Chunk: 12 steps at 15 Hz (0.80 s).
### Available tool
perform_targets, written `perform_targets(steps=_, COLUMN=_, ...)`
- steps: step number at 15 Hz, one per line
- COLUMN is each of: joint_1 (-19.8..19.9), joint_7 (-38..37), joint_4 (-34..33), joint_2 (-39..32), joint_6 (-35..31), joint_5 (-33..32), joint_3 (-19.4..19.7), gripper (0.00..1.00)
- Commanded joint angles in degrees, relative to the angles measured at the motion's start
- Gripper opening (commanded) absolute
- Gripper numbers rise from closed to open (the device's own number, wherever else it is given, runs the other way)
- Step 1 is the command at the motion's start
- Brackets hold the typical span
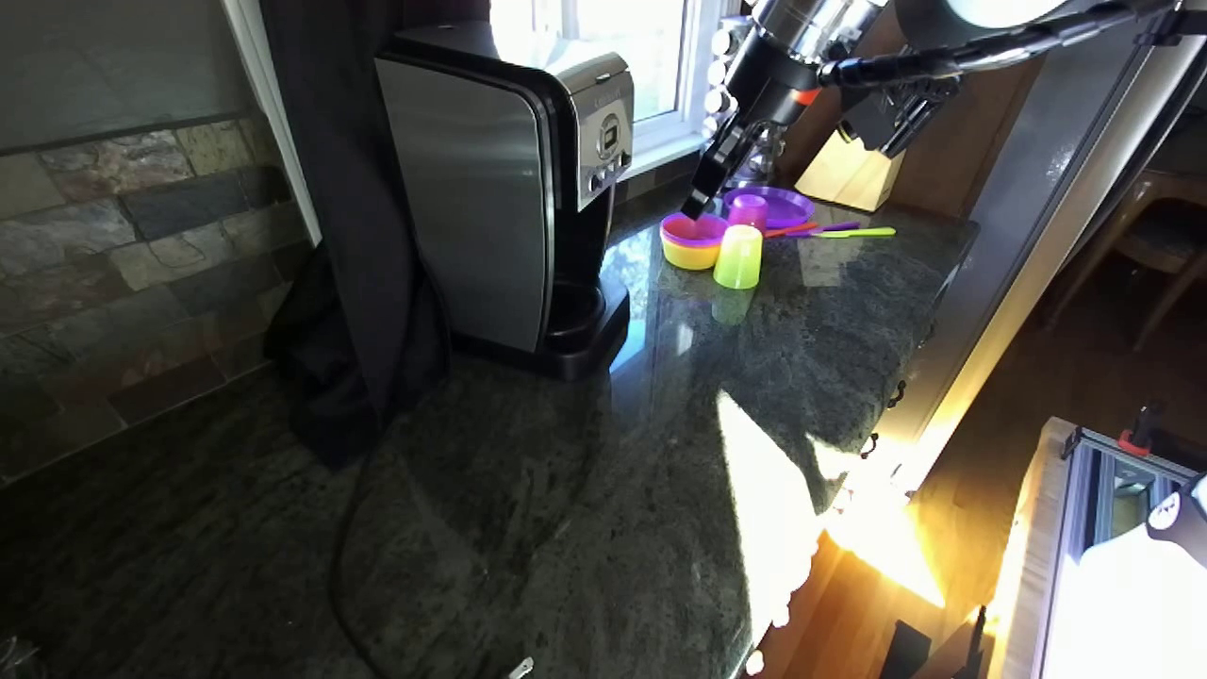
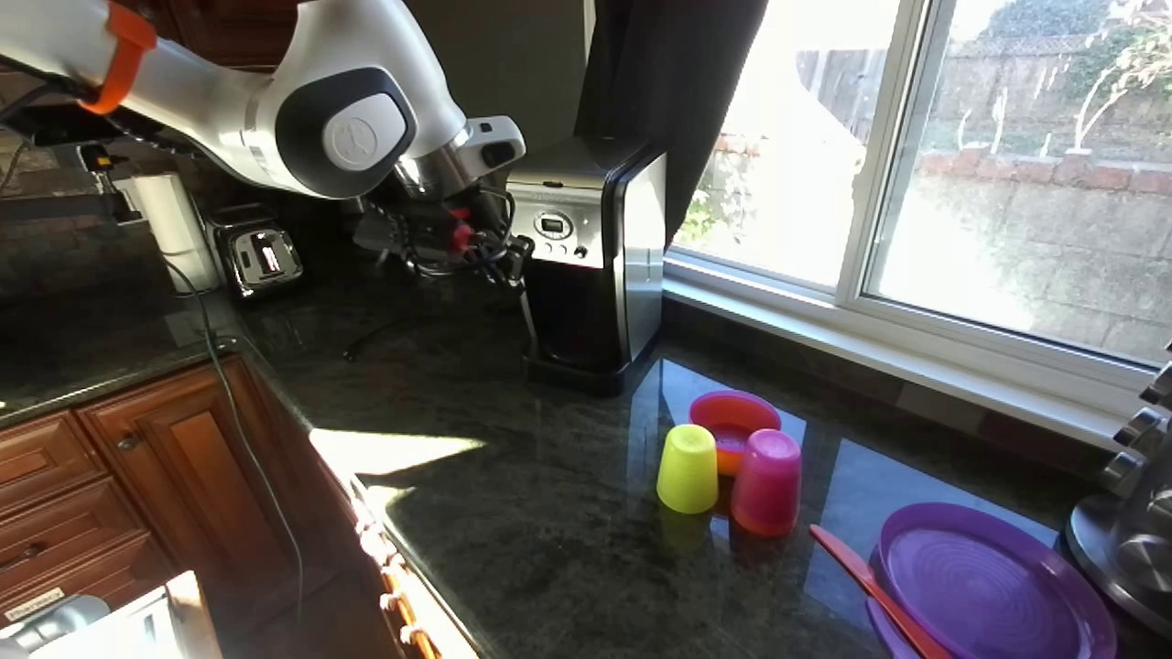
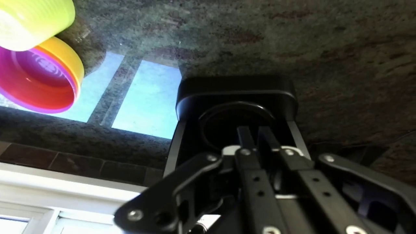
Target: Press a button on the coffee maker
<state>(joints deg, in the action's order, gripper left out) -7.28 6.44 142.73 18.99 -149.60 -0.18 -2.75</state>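
The coffee maker point(image 1: 471, 198) stands upright on the dark counter. It has a brushed silver side, black frame and silver front with a display; it also shows in an exterior view point(image 2: 600, 256). Small buttons point(image 1: 611, 171) sit under the display; some also show in an exterior view point(image 2: 580, 251). My gripper point(image 1: 696, 203) is in front of the machine's face at about control height, with a visible gap. It also shows in an exterior view point(image 2: 515, 265). In the wrist view, its fingers point(image 3: 254, 128) are nearly together, empty, over the black base point(image 3: 237, 86); most controls are hidden there.
Stacked bowls point(image 2: 734, 426), a yellow-green cup point(image 2: 689, 467), a pink cup point(image 2: 767, 480) and a purple plate point(image 2: 980, 586) stand along the counter. A window point(image 2: 870, 165) lies behind. A knife block point(image 1: 849, 170), black curtain point(image 1: 321, 189) and toaster point(image 2: 261, 256) also show.
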Motion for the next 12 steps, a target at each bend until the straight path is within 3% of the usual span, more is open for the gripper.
perform_targets(steps=1, joint_1=0.0, joint_7=1.2, joint_4=0.1, joint_2=-0.3, joint_6=-0.6, joint_5=0.0, joint_3=0.0, gripper=0.0)
perform_targets(steps=12, joint_1=1.1, joint_7=-0.3, joint_4=-1.3, joint_2=-2.2, joint_6=-5.3, joint_5=-3.3, joint_3=-1.6, gripper=0.0)
